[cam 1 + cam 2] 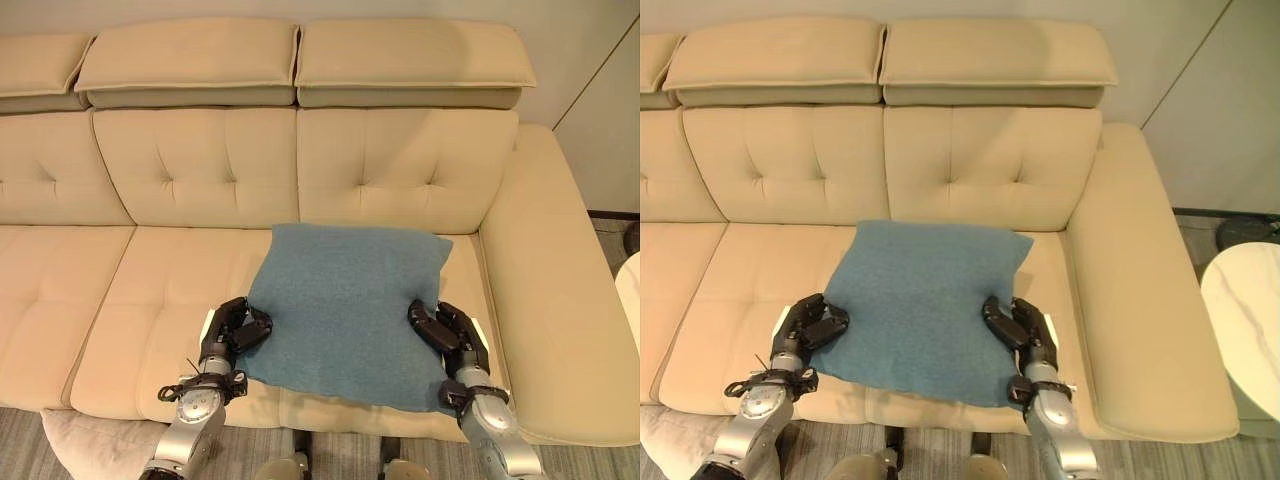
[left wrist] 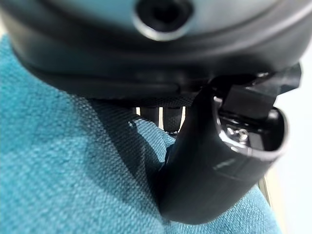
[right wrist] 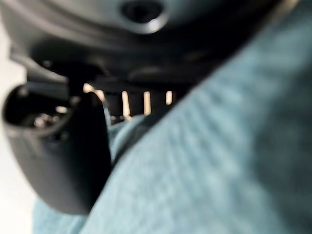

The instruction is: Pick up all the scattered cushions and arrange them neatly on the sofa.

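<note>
- The blue cushion is held above the seat of the beige sofa, its far edge near the tufted backrest and its near edge stopping a little short of the seat's front.
- The left hand grips the cushion's left edge — fingers curled onto the fabric; in the left wrist view the thumb presses into the blue weave.
- The right hand clamps the right edge the same way, its thumb lying against the cloth in the right wrist view.
- Another cushion, pale beige, lies on the floor at the sofa's front, beside the left arm.
- The armrest runs along the right side, and past it a round white table stands on the grey floor — well apart from the blue cushion.
</note>
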Robot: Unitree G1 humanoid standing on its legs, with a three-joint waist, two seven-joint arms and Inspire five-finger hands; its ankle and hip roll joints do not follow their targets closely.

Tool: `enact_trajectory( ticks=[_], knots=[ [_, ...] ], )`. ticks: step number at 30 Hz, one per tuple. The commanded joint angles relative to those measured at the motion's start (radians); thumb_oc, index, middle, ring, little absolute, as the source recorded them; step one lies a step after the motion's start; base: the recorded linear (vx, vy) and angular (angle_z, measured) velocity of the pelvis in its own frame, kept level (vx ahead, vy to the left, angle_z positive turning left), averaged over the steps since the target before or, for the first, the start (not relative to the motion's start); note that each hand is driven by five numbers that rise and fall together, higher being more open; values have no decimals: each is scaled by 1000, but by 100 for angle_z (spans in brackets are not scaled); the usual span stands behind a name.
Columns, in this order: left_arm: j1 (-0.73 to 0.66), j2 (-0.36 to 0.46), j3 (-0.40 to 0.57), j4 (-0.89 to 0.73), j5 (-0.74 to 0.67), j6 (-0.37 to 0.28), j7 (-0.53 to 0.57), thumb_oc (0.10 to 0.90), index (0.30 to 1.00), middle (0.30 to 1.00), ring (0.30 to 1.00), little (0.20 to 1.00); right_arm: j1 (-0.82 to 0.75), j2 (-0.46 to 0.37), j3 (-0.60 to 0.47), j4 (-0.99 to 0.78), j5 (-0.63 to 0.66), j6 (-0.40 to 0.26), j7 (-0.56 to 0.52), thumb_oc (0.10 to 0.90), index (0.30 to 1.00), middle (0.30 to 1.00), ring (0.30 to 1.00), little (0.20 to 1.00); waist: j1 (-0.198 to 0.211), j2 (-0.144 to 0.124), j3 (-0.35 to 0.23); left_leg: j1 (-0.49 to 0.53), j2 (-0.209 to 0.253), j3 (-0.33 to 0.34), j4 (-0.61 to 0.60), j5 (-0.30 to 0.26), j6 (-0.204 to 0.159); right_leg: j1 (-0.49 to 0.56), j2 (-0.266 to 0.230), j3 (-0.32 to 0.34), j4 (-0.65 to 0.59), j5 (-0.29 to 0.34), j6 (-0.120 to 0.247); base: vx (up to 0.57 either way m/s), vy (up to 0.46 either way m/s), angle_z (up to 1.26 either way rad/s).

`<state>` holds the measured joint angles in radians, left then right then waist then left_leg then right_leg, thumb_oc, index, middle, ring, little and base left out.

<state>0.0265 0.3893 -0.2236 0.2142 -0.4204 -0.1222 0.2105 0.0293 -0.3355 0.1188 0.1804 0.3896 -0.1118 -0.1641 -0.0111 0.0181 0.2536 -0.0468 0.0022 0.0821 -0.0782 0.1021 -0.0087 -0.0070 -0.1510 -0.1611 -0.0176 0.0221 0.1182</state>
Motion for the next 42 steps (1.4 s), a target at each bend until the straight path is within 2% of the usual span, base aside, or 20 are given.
enact_trajectory(
  ticks=[1, 8, 13, 15, 17, 19, 21, 22, 23, 24, 25, 27, 28, 32, 35, 38, 42],
  knots=[
    [-212, -8, -30, -231, 106, -170, 13, 400, 300, 300, 300, 300, -220, 12, 21, -180, -107, -151, -15, 400, 300, 300, 300, 300, 4, -39, -75, -83, 10, -10, 81, -143, -12, -54, -12, 0, 49, -73, 27, -118, -5, -3],
    [-546, 2, -85, -196, 237, -243, 230, 400, 300, 300, 300, 300, -530, -21, 86, -137, -309, -197, -210, 400, 300, 300, 300, 300, 9, -39, -47, -186, 11, -20, 51, -95, -17, -177, -8, -5, 49, -40, 27, -95, -11, 0],
    [-870, 37, -186, -109, 341, -257, 378, 400, 300, 300, 300, 300, -804, -95, 122, -60, -496, -195, -413, 400, 300, 300, 300, 300, 8, -34, -20, -226, 13, -39, 27, -58, -27, -232, -4, -9, 64, -36, 26, -45, -13, 2],
    [-970, 55, -219, -67, 378, -247, 407, 400, 300, 300, 300, 300, -881, -121, 141, -31, -544, -183, -461, 400, 300, 300, 300, 300, 6, -31, -15, -233, 12, -45, 18, -49, -31, -246, -6, -10, 70, -36, 27, -28, -5, 14],
    [-1129, 43, -269, 38, 391, -230, 433, 400, 300, 300, 300, 300, -1017, -155, 173, 46, -592, -142, -520, 400, 300, 300, 300, 300, 5, -24, 2, -246, 12, -53, 5, -39, -38, -272, -8, -13, 88, -44, 28, -37, -7, 21],
    [-1187, 33, -287, 82, 382, -231, 439, 400, 300, 300, 300, 300, -1075, -167, 191, 89, -594, -132, -539, 400, 300, 300, 300, 300, 5, -20, 10, -259, 12, -54, 2, -29, -40, -288, -8, -12, 93, -39, 27, -47, 6, 5],
    [-1352, -15, -341, 282, 298, -218, 443, 400, 300, 300, 300, 300, -1250, -167, 255, 257, -578, -73, -587, 400, 300, 300, 300, 300, 5, -8, 27, -280, 13, -60, -6, -18, -47, -318, -7, -12, 108, -44, 29, -46, 7, 4],
    [-1399, -33, -353, 354, 252, -212, 432, 605, 608, 608, 608, 608, -1300, -164, 273, 320, -554, -55, -589, 499, 448, 448, 448, 448, 4, -5, 33, -290, 13, -62, -9, -13, -48, -327, -7, -14, 112, -44, 29, -45, 8, 5],
    [-1441, -42, -368, 415, 222, -207, 418, 800, 900, 900, 900, 900, -1346, -164, 292, 380, -525, -50, -586, 649, 674, 674, 674, 674, 3, -3, 40, -296, 14, -64, -9, -9, -50, -334, -7, -16, 115, -43, 28, -51, 0, 2],
    [-1472, -47, -384, 471, 202, -197, 401, 800, 900, 900, 900, 900, -1381, -163, 306, 432, -496, -46, -582, 649, 674, 674, 674, 674, 2, 0, 46, -302, 14, -66, -9, -6, -52, -340, -7, -18, 120, -43, 27, -45, -3, 7],
    [-1500, -50, -394, 509, 188, -190, 390, 800, 900, 900, 900, 900, -1415, -165, 321, 475, -466, -37, -574, 800, 900, 900, 900, 900, 0, 2, 55, -307, 14, -67, -9, -3, -54, -345, -7, -20, 123, -43, 27, -46, -3, 10],
    [-1474, -75, -396, 542, 132, -171, 348, 800, 900, 900, 900, 900, -1431, -162, 340, 550, -373, -11, -522, 800, 900, 900, 900, 900, -6, 5, 74, -316, 15, -70, -9, 2, -58, -355, -6, -24, 129, -45, 25, -38, -17, 6],
    [-1432, -91, -404, 577, 144, -146, 315, 800, 900, 900, 900, 900, -1402, -159, 363, 607, -346, -5, -478, 800, 900, 900, 900, 900, -7, -2, 85, -312, 19, -73, -9, 4, -61, -349, -5, -29, 134, -48, 21, -16, -32, 28],
    [-1401, -98, -413, 590, 166, -127, 304, 800, 900, 900, 900, 900, -1375, -146, 366, 635, -329, 0, -454, 800, 900, 900, 900, 900, -9, -7, 94, -309, 21, -72, -9, 4, -63, -347, -4, -32, 136, -50, 20, -20, -19, 32],
    [-1357, -90, -412, 603, 210, -98, 294, 800, 900, 900, 900, 900, -1333, -130, 382, 658, -331, 0, -415, 800, 900, 900, 900, 900, -8, -10, 105, -304, 25, -71, -9, 5, -64, -346, 0, -32, 138, -48, 18, -25, -11, -29],
    [-1281, -48, -368, 603, 239, -70, 300, 800, 900, 900, 900, 900, -1250, -111, 385, 654, -341, 4, -373, 800, 900, 900, 900, 900, -5, -10, 124, -301, 29, -66, -9, 5, -65, -344, 3, -31, 130, -41, 16, -44, 3, -6],
    [-1220, -14, -330, 575, 247, -70, 300, 800, 900, 900, 900, 900, -1179, -108, 368, 625, -338, 0, -347, 800, 900, 900, 900, 900, -3, -6, 128, -294, 30, -63, -9, 5, -68, -335, 4, -27, 126, -43, 15, -34, 9, 2]
  ],
)
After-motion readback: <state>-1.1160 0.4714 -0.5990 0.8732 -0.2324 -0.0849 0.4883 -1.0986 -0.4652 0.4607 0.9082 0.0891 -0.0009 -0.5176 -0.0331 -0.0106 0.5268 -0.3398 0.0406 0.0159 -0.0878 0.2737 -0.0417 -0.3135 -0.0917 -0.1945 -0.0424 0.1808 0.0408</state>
